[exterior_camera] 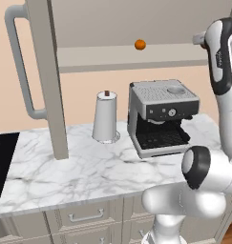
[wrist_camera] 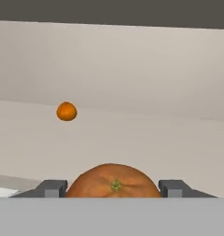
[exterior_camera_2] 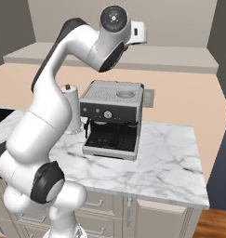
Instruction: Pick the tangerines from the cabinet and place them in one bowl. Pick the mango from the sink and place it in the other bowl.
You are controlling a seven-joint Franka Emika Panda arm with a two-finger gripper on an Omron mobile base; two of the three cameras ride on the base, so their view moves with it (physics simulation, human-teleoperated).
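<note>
Grey-beige cabinet door (exterior_camera: 47,81) stands swung open at far left w/ its curved bar handle (exterior_camera: 19,62); we see the inner shelf (exterior_camera: 131,59) running rightward from it. One tangerine (exterior_camera: 140,45) sits loose on that shelf, roughly mid-span, above the coffee machine (exterior_camera: 160,116) and the white canister (exterior_camera: 105,116) on the marble counter (exterior_camera: 79,167).

Further right, our arm reaches up to shelf level. From the hand cam the gripper (wrist_camera: 113,186) has a second tangerine (wrist_camera: 113,182) seated between its two fingers (wrist_camera: 51,188), jaws clamped on it, stem end facing the cam. The loose tangerine shows up-left of the held one in that view, well apart, deeper along the shelf.

Key relation, we judge: the held fruit is round, so no long axis to mind; next move prob. a straight pull back out of the cabinet, then across to one bowl.
</note>
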